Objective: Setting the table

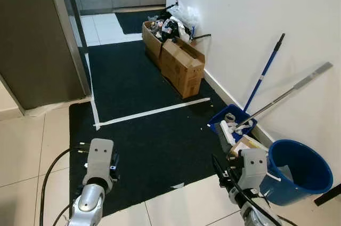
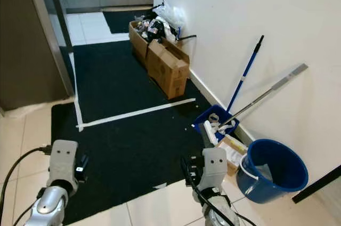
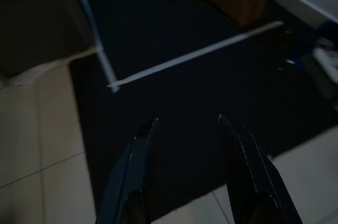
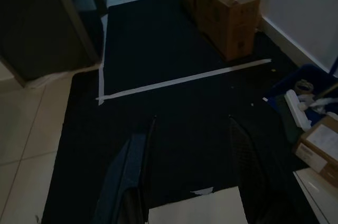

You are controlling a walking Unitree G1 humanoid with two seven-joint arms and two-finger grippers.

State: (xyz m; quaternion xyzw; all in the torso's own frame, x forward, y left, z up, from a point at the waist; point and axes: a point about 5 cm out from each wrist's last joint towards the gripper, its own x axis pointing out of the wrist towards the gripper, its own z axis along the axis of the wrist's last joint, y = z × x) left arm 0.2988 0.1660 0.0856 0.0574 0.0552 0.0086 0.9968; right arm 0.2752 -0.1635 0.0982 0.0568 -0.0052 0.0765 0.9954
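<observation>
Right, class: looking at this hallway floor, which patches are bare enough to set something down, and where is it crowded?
Bare: the black mat between the white tape line and the pale tiles, and beyond the tape up to the cardboard boxes. Crowded: along the wall, where the boxes, blue dustpan, mop handles and blue bucket sit.

The blue bucket (image 1: 296,171) hides its contents; the cardboard box's (image 1: 165,27) jumble is unreadable.

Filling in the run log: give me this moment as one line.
place: black mat by wall | left tool: open, empty | right tool: open, empty | nearby: blue bucket, cardboard boxes | tableware: none
</observation>
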